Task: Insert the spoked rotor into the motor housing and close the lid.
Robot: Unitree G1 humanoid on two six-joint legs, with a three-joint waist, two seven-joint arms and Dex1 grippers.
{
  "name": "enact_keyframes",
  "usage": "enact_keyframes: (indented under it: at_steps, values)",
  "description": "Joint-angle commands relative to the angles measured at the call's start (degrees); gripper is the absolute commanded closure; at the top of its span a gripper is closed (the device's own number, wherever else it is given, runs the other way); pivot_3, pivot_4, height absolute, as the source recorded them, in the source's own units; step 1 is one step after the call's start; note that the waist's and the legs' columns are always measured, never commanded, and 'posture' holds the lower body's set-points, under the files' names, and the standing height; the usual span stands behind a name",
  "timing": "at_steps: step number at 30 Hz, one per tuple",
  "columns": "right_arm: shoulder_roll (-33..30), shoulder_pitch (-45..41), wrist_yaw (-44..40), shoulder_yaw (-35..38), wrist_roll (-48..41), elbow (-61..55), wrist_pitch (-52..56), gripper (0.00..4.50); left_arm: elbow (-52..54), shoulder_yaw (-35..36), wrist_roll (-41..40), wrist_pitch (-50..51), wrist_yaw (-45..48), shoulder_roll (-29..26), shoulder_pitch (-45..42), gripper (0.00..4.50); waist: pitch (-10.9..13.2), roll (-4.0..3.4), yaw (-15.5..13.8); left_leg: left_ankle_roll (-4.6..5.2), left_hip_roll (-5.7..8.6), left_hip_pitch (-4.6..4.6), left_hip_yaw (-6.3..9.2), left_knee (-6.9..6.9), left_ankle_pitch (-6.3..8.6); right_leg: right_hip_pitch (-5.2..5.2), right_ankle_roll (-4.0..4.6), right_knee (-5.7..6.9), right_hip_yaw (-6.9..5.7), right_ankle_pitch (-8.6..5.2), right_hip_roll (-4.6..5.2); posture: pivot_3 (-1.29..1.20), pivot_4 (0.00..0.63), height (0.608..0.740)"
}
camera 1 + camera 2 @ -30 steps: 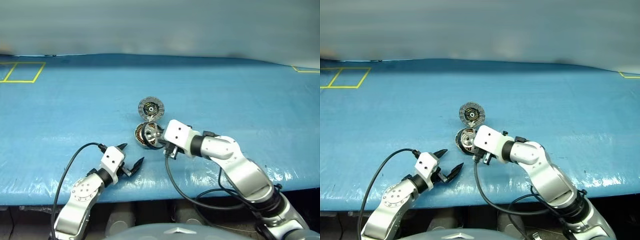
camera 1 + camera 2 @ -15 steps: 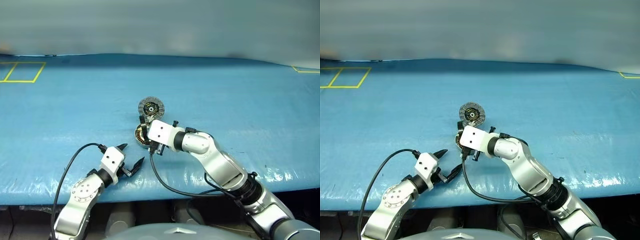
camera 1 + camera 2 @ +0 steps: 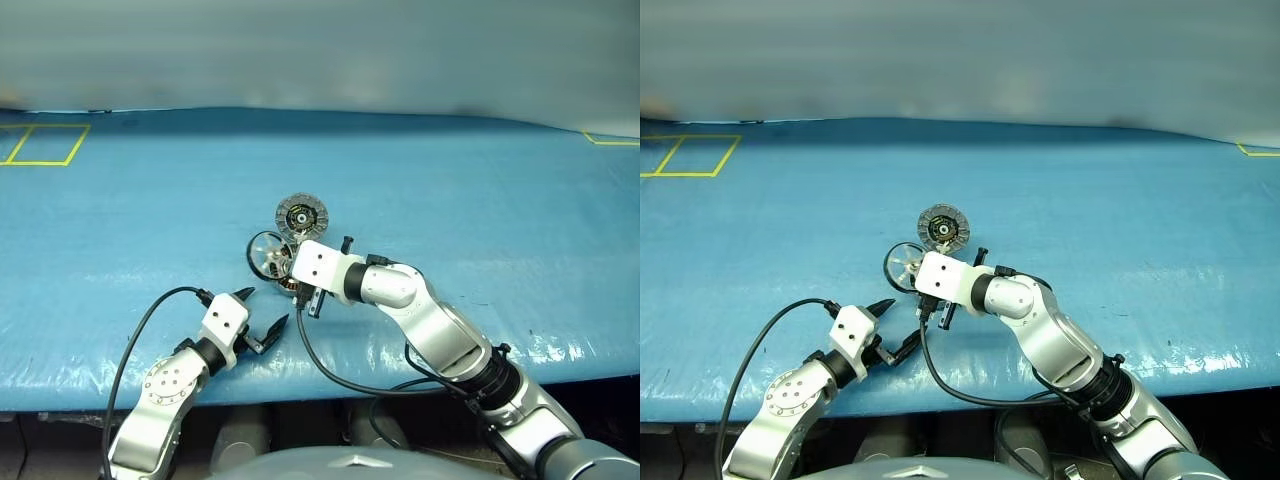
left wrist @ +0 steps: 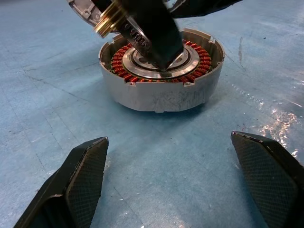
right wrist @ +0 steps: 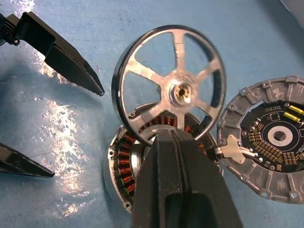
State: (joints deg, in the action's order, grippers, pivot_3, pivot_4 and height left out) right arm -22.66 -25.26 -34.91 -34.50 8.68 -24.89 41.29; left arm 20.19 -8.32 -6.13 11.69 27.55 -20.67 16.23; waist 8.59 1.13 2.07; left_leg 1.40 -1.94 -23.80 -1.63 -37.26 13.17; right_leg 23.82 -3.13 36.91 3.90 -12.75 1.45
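Pinching the stiff, light rotor (image 5: pixel 169 91) by its rim, right gripper (image 5: pixel 176 142) was clamped over housing (image 4: pixel 161 76); left gripper (image 3: pixel 262 318) fingers apart, near.

Bright even light; glare on blue sheet (image 3: pixel 560 345).

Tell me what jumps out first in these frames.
The right gripper, shut on the spoked rotor, holds it tilted just above the motor housing mid-table. The lid lies open beyond the housing, inner face up. The left gripper hovers open just in front of it.
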Motion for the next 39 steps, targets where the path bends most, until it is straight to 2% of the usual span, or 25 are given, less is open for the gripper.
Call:
enact_keyframes:
  at_steps: [1, 9, 13, 16, 19, 24, 28, 34, 39]
  values:
    - [0.29, 0.04, 0.04, -0.04, 0.73, -1.81, -1.86, 4.47, 0.36, 0.25, 0.09, -1.39, -0.17, 0.10, -0.28, 0.00, 0.00, 0.00, 0.00, 0.00, 0.00, 0.00, 0.00, 0.00, 0.00, 0.00, 0.00, 0.00, 0.00, 0.00, 0.00, 0.00, 0.150, 0.740]
    - [1.08, 0.02, -0.32, 1.50, -0.32, -3.08, -0.57, 4.47, 0.75, 0.50, -0.07, -1.45, -0.21, 0.10, 0.41, 0.00, 0.00, 0.00, 0.00, 0.00, 0.00, 0.00, 0.00, 0.00, 0.00, 0.00, 0.00, 0.00, 0.00, 0.00, 0.00, 0.00, 0.150, 0.740]
    - [0.99, 0.01, -1.24, 3.14, -2.03, -4.82, 1.38, 4.47, 2.80, 1.53, -3.98, 0.24, 2.70, -0.92, 2.04, 0.00, 0.00, 0.00, 0.03, 0.00, 0.00, 0.00, 0.00, 0.00, 0.00, 0.00, 0.00, 0.01, 0.00, 0.00, 0.00, 0.00, 0.150, 0.740]
    - [0.79, 0.48, -2.02, 4.52, -3.74, -6.20, 2.38, 4.47, 6.54, 4.60, -11.02, 2.46, 7.61, -3.60, 5.05, 0.00, 0.00, 0.01, 0.16, 0.00, -0.06, 0.00, -0.01, 0.01, 0.00, 0.03, 0.01, 0.02, 0.00, -0.01, -0.01, 0.00, 0.150, 0.740]
    - [1.28, 1.99, -3.00, 6.80, -7.06, -7.54, 1.74, 4.47, 9.93, 9.99, -16.32, 5.23, 8.30, -5.79, 6.93, 0.00, 0.01, 0.02, 0.03, -0.01, -0.08, 0.00, 0.01, 0.03, 0.00, 0.04, 0.04, 0.01, -0.02, -0.03, -0.01, 0.00, 0.150, 0.740]
    - [3.14, 5.70, -3.67, 11.13, -13.29, -8.41, -0.43, 4.47, 11.83, 15.80, -17.78, 6.04, 7.31, -8.12, 5.83, 0.00, 0.01, 0.02, 0.02, -0.01, -0.06, 0.09, 0.02, -0.01, 0.00, 0.02, -0.21, -0.02, -0.04, -0.18, 0.01, 0.00, 0.150, 0.740]
    - [2.76, 7.90, -2.35, 12.26, -13.87, -7.64, -1.40, 4.47, 11.51, 17.64, -18.67, 6.92, 7.79, -9.43, 1.63, 0.00, 0.00, 0.03, -0.08, -0.01, -0.05, 0.09, 0.05, -0.06, 0.00, 0.02, -0.19, -0.01, -0.07, -0.17, 0.02, 0.00, 0.150, 0.740]
    - [2.40, 9.99, -1.01, 12.94, -14.88, -8.39, -0.93, 4.47, 5.20, 16.12, -15.47, 8.01, 15.45, -19.76, -7.61, 0.00, 0.01, 0.02, -0.01, -0.04, -0.07, 0.08, 0.02, -0.04, -0.02, -0.06, 0.02, 0.04, -0.07, -0.05, -0.09, 0.00, 0.150, 0.740]
    - [1.79, 11.51, -0.59, 13.60, -15.83, -9.20, -0.68, 4.47, -4.93, 10.47, -12.64, 10.09, 26.57, -30.33, -21.29, 0.00, 0.02, 0.03, -0.10, -0.04, -0.05, 0.04, -0.09, -0.02, -0.02, -0.02, -0.08, 0.02, -0.09, -0.10, -0.09, 0.00, 0.150, 0.740]
